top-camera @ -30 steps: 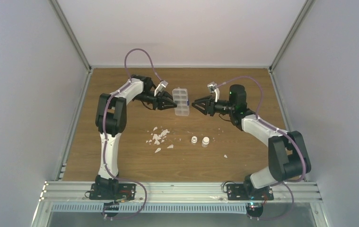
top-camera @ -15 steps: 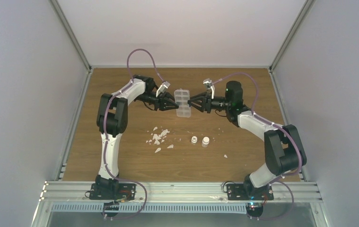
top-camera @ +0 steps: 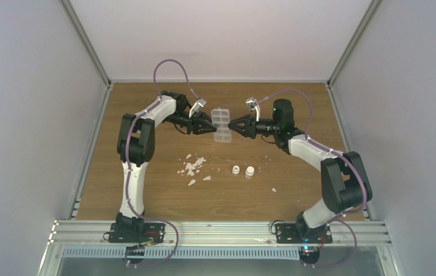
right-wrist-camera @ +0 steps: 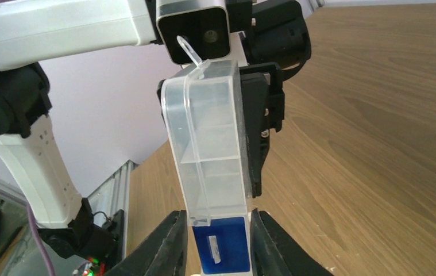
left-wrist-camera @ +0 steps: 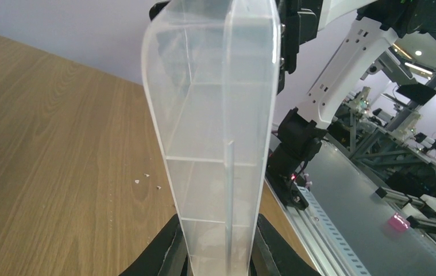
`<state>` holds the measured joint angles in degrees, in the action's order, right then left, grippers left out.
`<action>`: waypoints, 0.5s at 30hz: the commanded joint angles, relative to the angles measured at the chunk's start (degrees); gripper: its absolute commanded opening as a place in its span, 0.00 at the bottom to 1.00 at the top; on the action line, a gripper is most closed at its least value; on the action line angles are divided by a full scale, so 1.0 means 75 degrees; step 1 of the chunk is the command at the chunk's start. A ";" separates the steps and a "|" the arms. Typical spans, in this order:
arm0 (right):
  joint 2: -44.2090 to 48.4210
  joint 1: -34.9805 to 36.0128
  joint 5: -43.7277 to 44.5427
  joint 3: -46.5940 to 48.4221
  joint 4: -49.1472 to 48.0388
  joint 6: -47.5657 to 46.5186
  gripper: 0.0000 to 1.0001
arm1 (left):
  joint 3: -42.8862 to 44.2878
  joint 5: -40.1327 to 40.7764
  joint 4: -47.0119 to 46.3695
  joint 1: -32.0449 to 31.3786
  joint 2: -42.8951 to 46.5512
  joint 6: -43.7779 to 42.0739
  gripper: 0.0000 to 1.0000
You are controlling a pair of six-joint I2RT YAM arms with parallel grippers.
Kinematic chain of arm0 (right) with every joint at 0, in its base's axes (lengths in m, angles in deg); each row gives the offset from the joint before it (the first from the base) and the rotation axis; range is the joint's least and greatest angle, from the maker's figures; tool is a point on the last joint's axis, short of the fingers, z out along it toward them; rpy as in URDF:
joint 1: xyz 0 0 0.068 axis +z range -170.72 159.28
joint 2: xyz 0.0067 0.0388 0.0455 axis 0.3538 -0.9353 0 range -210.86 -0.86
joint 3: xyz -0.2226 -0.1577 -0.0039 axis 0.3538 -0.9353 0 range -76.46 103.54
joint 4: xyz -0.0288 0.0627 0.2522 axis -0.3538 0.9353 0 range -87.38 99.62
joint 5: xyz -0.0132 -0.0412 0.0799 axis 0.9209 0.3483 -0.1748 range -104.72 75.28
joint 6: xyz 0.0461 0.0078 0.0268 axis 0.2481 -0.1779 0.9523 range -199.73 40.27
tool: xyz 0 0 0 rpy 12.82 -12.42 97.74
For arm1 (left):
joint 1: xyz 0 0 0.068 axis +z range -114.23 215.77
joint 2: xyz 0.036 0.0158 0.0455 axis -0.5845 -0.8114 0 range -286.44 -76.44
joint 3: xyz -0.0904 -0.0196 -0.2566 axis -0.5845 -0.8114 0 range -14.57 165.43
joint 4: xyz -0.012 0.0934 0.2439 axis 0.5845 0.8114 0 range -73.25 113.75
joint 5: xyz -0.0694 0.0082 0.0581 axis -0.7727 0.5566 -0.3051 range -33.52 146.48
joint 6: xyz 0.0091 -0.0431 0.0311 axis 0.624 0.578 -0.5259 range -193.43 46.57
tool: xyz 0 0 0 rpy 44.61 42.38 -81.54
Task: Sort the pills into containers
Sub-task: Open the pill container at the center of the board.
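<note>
The clear organiser box [top-camera: 221,122] is at the far middle of the table, its compartments looking empty. My left gripper [top-camera: 210,130] is shut on its left end; in the left wrist view the box [left-wrist-camera: 215,115] runs up from between my gripper's black fingers [left-wrist-camera: 218,224]. My right gripper [top-camera: 232,125] is shut on its right end; in the right wrist view the fingers [right-wrist-camera: 218,215] press both sides of the box [right-wrist-camera: 209,126] beside a blue patch [right-wrist-camera: 222,244]. No orange-yellow pills show in any view.
White flakes [top-camera: 192,167] lie scattered left of centre. Two small white vials [top-camera: 236,170] [top-camera: 250,172] stand near the middle, with single flakes [top-camera: 274,190] further right. A few crumbs [left-wrist-camera: 146,179] lie on the wood. The enclosure walls stand close behind.
My right gripper moved left from an open stance beside the box and closed on its right end. The left gripper stayed on the box's left end.
</note>
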<state>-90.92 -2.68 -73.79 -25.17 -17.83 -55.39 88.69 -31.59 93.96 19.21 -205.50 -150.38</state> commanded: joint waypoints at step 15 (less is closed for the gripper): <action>0.0409 0.0104 0.0870 0.0601 0.1917 -0.0648 0.14 | 0.0520 -0.2612 -0.0017 0.0202 -0.0406 0.0179 0.23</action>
<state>-89.91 -2.68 -69.11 -21.59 -8.65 -58.54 90.35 -30.74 94.55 20.92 -206.81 -148.85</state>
